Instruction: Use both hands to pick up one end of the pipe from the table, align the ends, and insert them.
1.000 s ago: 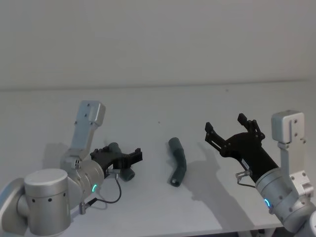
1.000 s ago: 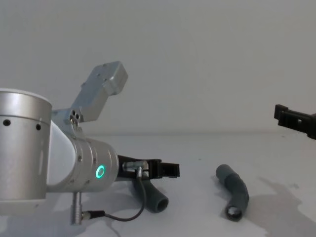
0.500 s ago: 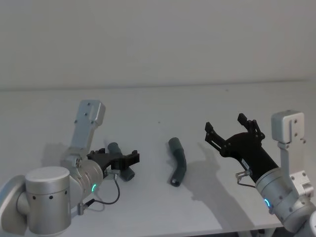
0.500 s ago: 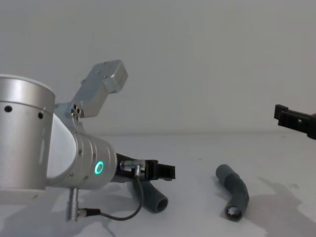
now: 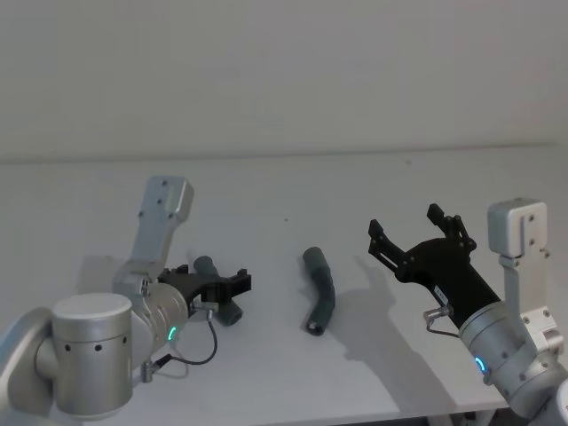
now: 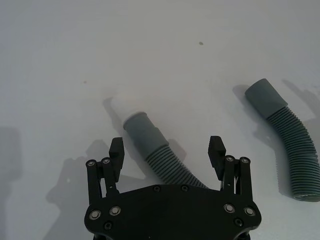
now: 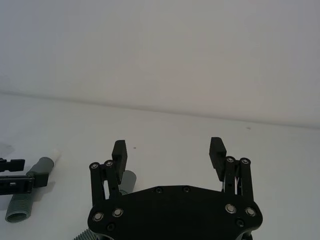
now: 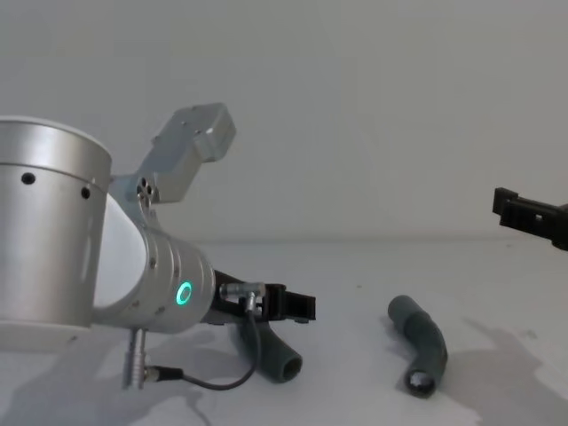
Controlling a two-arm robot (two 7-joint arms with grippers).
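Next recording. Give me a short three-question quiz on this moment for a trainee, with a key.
1. True or false: the left black slim-jawed gripper is shut on the left dark-grey corrugated hose piece.
2. Where is the right black slim-jawed gripper? A) open, raised above the white-grey table, to the right of the second dark-grey bent hose piece; B) shut on that piece; C) resting on the left piece.
3. How many hose pieces lie on the table?
Key: 1 false, its jaws stand open on either side of the piece; 2 A; 3 two.
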